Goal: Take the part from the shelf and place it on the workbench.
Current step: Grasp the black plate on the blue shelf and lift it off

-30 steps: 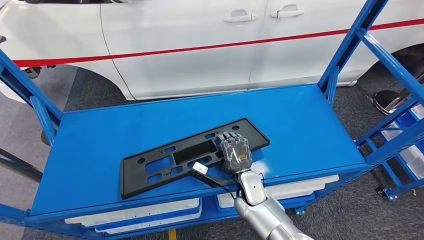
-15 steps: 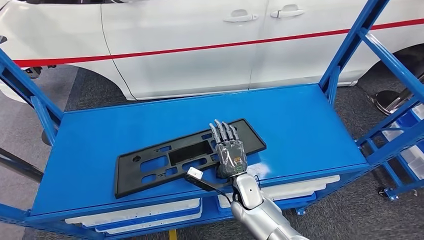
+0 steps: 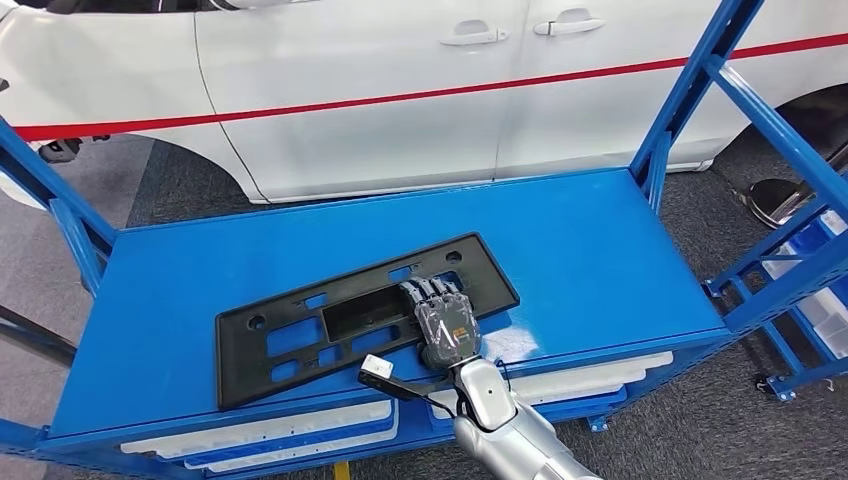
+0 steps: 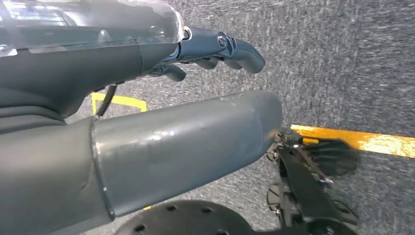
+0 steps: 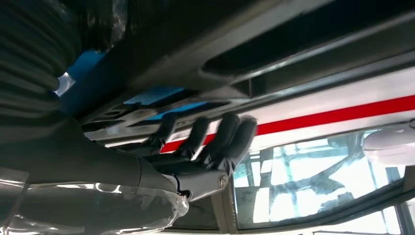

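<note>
A long black plastic part (image 3: 365,315) lies across the lower centre of the frame on the blue shelf (image 3: 600,250), its long axis rising from lower left to upper right. The right hand (image 3: 443,325) grips its right half, fingers curled over it.

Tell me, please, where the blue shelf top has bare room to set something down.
The blue shelf top is bare right of the black license plate bracket, out to the blue upright, and along the rear edge by the white car. The front middle is crowded: the right robot hand grips the bracket.
</note>
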Robot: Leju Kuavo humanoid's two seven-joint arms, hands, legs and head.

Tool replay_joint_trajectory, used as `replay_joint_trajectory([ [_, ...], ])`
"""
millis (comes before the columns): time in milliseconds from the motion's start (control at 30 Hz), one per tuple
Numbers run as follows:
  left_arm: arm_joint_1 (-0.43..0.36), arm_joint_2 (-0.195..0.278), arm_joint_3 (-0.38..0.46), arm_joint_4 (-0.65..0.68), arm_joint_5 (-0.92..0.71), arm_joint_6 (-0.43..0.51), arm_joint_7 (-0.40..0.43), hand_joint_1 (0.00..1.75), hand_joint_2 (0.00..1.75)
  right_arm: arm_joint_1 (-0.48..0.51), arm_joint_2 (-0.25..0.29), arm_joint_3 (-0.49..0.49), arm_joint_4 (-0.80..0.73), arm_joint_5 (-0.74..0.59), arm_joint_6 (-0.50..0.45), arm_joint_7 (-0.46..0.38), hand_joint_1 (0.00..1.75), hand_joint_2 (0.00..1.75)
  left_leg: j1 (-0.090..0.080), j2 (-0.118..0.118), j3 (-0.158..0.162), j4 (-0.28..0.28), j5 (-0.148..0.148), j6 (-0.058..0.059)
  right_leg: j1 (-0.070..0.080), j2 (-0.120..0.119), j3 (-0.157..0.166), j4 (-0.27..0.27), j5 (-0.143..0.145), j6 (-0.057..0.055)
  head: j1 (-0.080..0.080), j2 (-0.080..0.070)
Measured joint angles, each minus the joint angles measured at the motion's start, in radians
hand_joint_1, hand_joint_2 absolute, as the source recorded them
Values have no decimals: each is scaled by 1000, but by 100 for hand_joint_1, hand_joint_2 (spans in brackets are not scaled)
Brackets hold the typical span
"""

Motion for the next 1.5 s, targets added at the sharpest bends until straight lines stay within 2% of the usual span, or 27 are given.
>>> replay_joint_trajectory([
  [67,0,0,1,0,-2,-1,0,0,0,-1,0,5,6,0,0,1,162,175,0,0,2,-8,5,8,-1,0,-2,-1,1,12,0,0],
  [133,1,-2,1,0,-4,-1,0,0,0,-2,0,14,10,0,0,3,161,175,6,2,6,-21,15,20,-1,0,-12,26,-22,22,0,0],
  [167,1,-3,2,0,-5,-2,0,0,0,-3,-1,19,11,0,0,4,161,175,9,4,7,-25,19,25,-2,0,-31,68,-48,26,0,0],
  [233,0,-3,3,0,-7,-3,0,0,0,-4,-2,28,15,0,0,4,162,175,8,5,4,-26,20,28,-5,-1,-89,192,-111,32,0,0],
  [267,1,-4,5,0,-7,-3,0,0,0,-4,-2,33,16,0,0,4,161,175,8,5,4,-26,20,28,-7,-1,-113,244,-127,35,0,0],
  [300,1,-4,6,0,-8,-3,0,0,0,-4,-3,36,16,0,0,4,161,175,8,4,4,-25,20,28,-9,-1,-125,266,-126,38,0,0],
  [333,1,-4,7,0,-8,-3,0,0,0,-5,-3,40,17,0,0,4,159,175,9,4,5,-24,19,27,-12,-1,-117,250,-105,40,0,0],
  [400,1,-6,9,0,-8,-4,0,0,0,-7,-4,48,18,0,0,4,158,175,11,3,6,-17,13,20,-18,-1,-60,130,-38,41,0,0],
  [467,0,-7,12,0,-8,-4,0,0,0,-10,-4,59,18,0,0,5,160,175,9,1,2,-4,5,7,-18,-1,-14,30,-6,36,0,0],
  [567,-1,-7,16,0,-9,-4,-2,0,0,-15,-3,75,17,-1,0,6,163,175,9,0,0,-2,2,-10,-12,1,-8,10,-6,18,0,0],
  [633,0,-9,18,0,-9,-4,-2,0,0,-14,-2,80,11,-14,0,-16,164,175,13,0,-7,19,-16,-20,-13,-1,-4,4,-3,4,0,0],
  [667,0,-9,19,0,-8,-4,-3,0,0,-12,-1,80,4,-26,0,-35,164,175,13,0,-21,54,-40,-24,-14,-2,-2,1,-1,-1,0,0],
  [767,1,-10,24,0,-8,-3,-3,0,0,0,1,78,-19,-58,0,-84,165,175,14,1,-102,233,-125,-29,-10,-3,-3,1,-1,-8,0,0],
  [800,2,-10,25,0,-8,-3,-3,0,0,4,1,77,-23,-67,0,-98,166,175,14,1,-118,265,-129,-29,-9,-2,-3,1,-1,-9,0,0],
  [833,2,-10,25,0,-8,-3,-3,0,0,9,3,75,-28,-85,0,-122,165,175,14,1,-116,260,-115,-27,-7,-2,-2,1,-1,-9,0,0],
  [867,2,-10,26,0,-7,-2,-3,0,0,15,8,68,-37,-114,0,-161,165,175,14,1,-96,218,-84,-23,-6,-1,-1,1,-1,-9,0,0],
  [933,2,-10,32,0,-3,1,-5,0,0,32,34,40,-63,-221,0,-295,166,175,11,1,-35,88,-21,-13,-3,2,1,2,-2,-8,0,0],
  [1000,0,-12,43,0,3,7,-8,0,0,53,75,11,-98,-435,2,-480,169,175,6,0,-1,12,-2,-6,0,4,-3,4,-2,-1,0,0],
  [1067,-1,-15,56,0,9,16,-11,0,0,89,104,16,-183,-736,10,-623,171,175,2,-4,1,0,-2,0,-1,1,-6,3,0,10,0,0],
  [1133,4,-22,71,0,12,23,-14,0,0,120,109,56,-325,-991,27,-653,171,175,6,-4,3,-12,6,11,-1,-1,-11,17,-15,20,0,0],
  [1167,7,-25,79,0,12,25,-15,0,0,128,108,77,-394,-1062,35,-647,171,175,8,-1,5,-18,9,17,-1,0,-26,50,-38,25,0,0],
  [1267,8,-30,97,0,13,29,-15,0,0,148,97,122,-537,-1142,53,-653,173,175,7,6,5,-20,11,26,-3,0,-108,227,-125,33,0,0],
  [1300,7,-32,102,0,13,29,-15,0,0,156,91,132,-570,-1170,62,-665,174,175,7,6,5,-18,9,27,-4,-1,-126,264,-132,34,0,0],
  [1333,6,-33,108,0,14,29,-15,0,0,162,83,141,-603,-1205,74,-678,174,175,7,4,6,-15,7,28,-4,-1,-128,269,-120,35,0,0],
  [1367,5,-36,114,0,15,29,-15,0,0,168,76,148,-635,-1240,87,-690,175,175,7,3,6,-11,4,27,-5,-1,-113,236,-91,35,0,0],
  [1433,4,-41,126,0,18,31,-15,0,0,178,62,156,-703,-1287,105,-705,175,175,5,-1,6,-1,-5,22,-5,-1,-51,108,-29,29,0,0],
  [1500,5,-45,137,0,23,32,-16,0,0,190,50,162,-762,-1304,111,-717,175,175,2,-2,3,8,-12,13,-3,0,-15,28,-9,21,0,0],
])
